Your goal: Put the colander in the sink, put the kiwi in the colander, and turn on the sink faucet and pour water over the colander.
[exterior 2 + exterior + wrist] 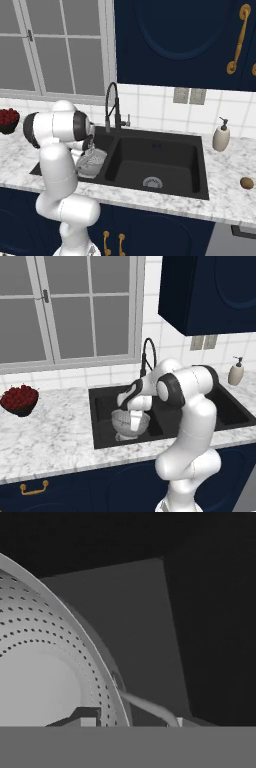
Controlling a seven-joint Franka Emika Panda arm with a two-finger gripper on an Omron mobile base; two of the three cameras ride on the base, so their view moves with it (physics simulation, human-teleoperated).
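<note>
The gripper (131,717) is open around the rim of the colander (125,423), which sits in the left basin of the sink (165,150). The kiwi (246,183) lies on the worktop (55,426) right of the sink, near its front edge. The faucet (114,107) stands behind the sink.

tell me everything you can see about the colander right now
The colander is a round silver metal bowl with rows of small holes and a plain smooth bottom, as the hand view shows. It has a thin rim and a slim side handle. It sits inside the left basin of the black sink, tilted rather than level, and looks empty. The claw is open around its rim, one fingertip inside the bowl and one outside. Whether its base touches the basin floor cannot be told.
</note>
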